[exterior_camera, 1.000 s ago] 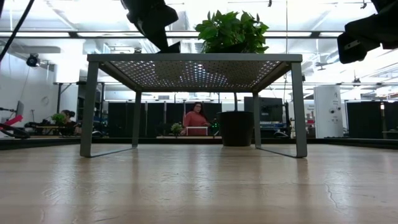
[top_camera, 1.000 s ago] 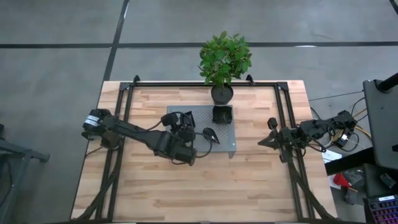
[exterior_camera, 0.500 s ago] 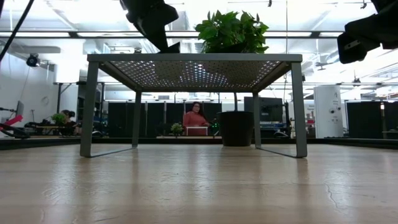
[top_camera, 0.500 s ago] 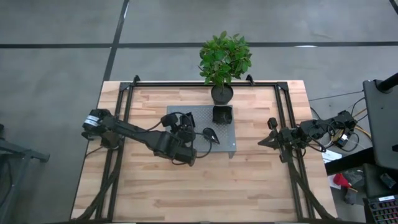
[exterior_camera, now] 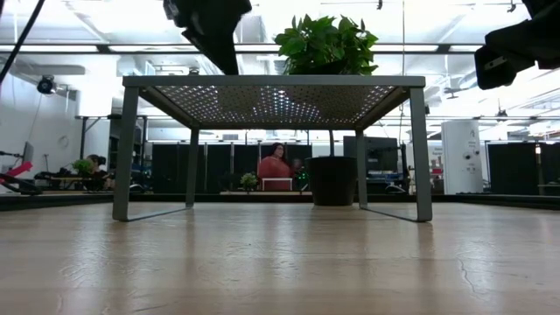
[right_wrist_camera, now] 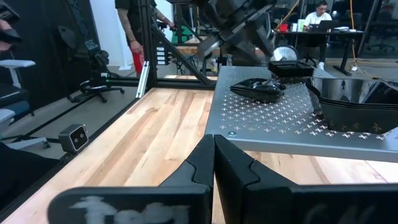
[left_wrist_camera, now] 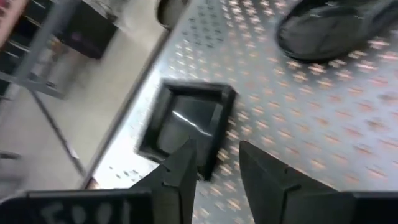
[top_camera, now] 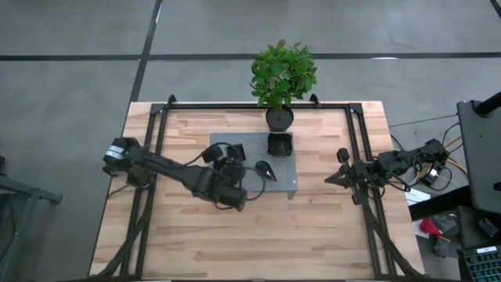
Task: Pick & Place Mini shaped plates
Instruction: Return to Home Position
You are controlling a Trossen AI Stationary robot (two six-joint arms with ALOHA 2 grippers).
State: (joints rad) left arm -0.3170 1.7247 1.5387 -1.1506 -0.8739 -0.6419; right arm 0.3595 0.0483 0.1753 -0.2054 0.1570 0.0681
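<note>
Backed slightly toward frame left from the square plates (left_wrist_camera: 186, 121) on the grey platform (top_camera: 286, 182), the left gripper (left_wrist_camera: 216, 167) hovers, jaws narrowly parted and empty. At frame centre, teardrop plates (top_camera: 264, 170) lie mid-platform; the right gripper (top_camera: 333, 178) waits at right, jaws pinched together.

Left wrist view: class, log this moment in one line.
left claw: open, pointing at square plates | right claw: shut, over table right side
</note>
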